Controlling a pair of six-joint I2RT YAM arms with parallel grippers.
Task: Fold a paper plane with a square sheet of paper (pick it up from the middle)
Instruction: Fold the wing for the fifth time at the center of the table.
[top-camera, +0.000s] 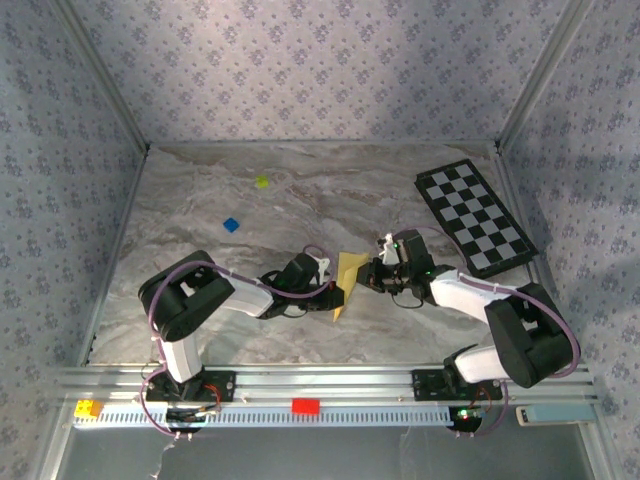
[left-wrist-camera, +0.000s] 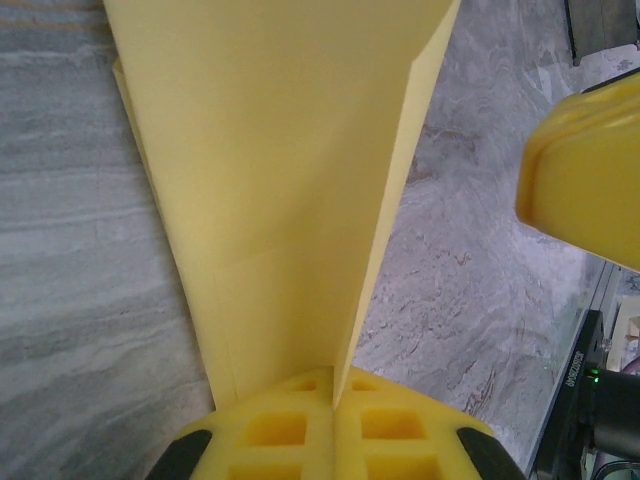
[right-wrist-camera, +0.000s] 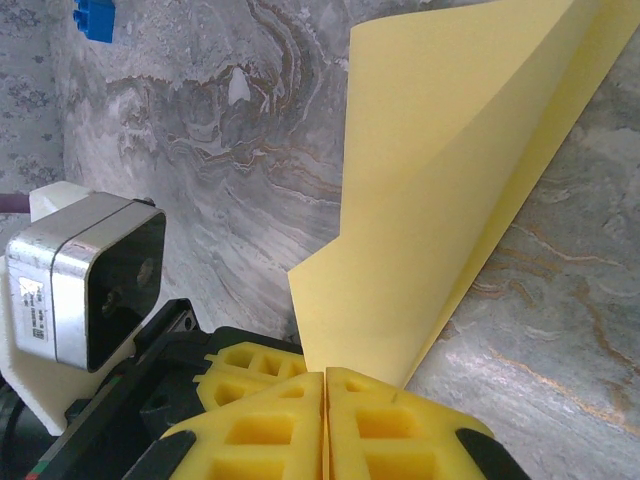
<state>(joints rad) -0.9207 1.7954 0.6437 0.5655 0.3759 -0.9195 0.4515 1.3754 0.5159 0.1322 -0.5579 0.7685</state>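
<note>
Where the two arms meet near the middle of the marble worktop (top-camera: 190, 200), the folded yellow paper (top-camera: 349, 270) is gripped by the left gripper only. The left gripper (top-camera: 334, 292) is seen at its near, narrow end; in the left wrist view the jaws are pressed together on that end (left-wrist-camera: 334, 425), and the paper (left-wrist-camera: 280, 190) widens away from them, with a lengthwise crease and a layered edge on its right. The right gripper (top-camera: 367, 277) is set against the paper's right side; in the right wrist view its jaws are slightly open, with the paper's lower edge at the seam, not yet pinched, and the sheet (right-wrist-camera: 450, 180) rising from there. Whether the paper touches the worktop cannot be told. A black-and-white checkered board (top-camera: 475, 215) is seen at far right, well apart. A blue block (top-camera: 231, 225) and a yellow-green block (top-camera: 262, 182) are seen left of centre, farther back, apart from each other.
</note>
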